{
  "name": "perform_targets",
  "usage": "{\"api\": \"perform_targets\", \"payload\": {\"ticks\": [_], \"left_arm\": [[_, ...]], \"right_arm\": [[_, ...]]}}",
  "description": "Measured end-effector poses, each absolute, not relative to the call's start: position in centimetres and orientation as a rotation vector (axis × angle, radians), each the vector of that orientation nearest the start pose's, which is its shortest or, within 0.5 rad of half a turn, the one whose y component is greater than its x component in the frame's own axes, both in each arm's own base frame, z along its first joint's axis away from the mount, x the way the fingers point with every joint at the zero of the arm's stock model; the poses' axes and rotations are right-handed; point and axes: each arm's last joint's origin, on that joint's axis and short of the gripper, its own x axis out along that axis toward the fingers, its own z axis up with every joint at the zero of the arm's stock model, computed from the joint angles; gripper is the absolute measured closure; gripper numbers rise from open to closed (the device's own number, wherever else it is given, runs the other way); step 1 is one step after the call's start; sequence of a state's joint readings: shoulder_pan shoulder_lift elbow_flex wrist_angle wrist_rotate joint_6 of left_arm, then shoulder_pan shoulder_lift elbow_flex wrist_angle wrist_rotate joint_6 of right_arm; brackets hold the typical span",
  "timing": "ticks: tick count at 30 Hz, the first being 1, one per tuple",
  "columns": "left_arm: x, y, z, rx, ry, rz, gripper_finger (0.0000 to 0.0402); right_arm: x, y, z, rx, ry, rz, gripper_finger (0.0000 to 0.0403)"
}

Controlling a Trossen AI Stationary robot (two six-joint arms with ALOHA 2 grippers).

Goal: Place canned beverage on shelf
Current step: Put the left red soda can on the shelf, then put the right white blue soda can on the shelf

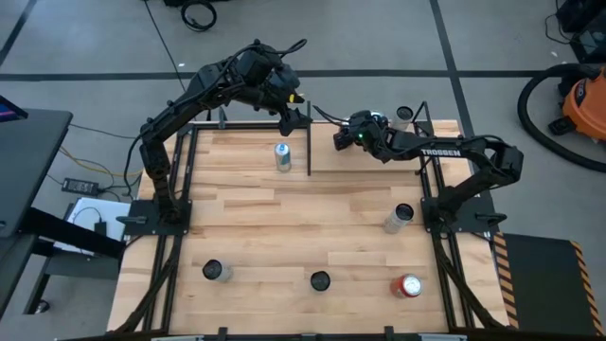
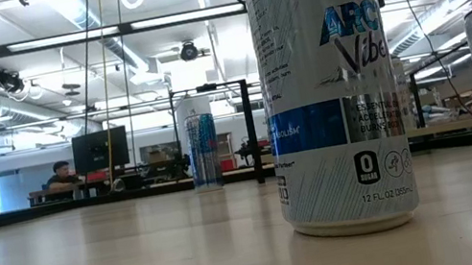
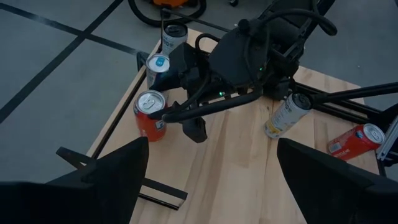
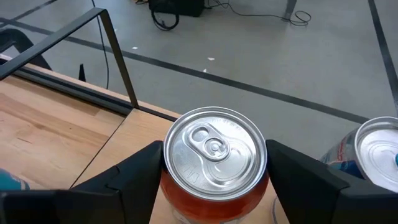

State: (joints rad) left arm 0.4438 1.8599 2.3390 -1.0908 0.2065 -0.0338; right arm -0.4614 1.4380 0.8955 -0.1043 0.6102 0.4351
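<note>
At the desk's [image 1: 284, 218] front edge a white Celsius can [image 2: 330, 87] stood upright. Farther back, the left claw [image 3: 212, 143] hung with its fingers wide apart and nothing between them, over the far edge near a blue can [image 1: 282, 156]. Beyond it, the right claw [image 4: 214, 186] sat around an orange can [image 4: 214, 155] that stood upright on the shelf's [image 1: 379, 163] corner; whether it gripped the can could not be told.
</note>
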Motion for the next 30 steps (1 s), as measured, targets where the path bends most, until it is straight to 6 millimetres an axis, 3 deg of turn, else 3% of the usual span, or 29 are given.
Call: {"api": "perform_targets", "payload": {"ticks": [13, 30], "left_arm": [[33.1, 15.1, 46.8, -0.229, 0.578, 0.24, 0.0044], [33.1, 15.1, 46.5, -0.233, 0.593, 0.24, 0.0044]], "right_arm": [[26.1, -14.8, 23.6, 0.273, 0.464, -1.14, 0.0104], [26.5, -15.0, 24.6, 0.191, 0.407, -1.104, 0.0051]]}}
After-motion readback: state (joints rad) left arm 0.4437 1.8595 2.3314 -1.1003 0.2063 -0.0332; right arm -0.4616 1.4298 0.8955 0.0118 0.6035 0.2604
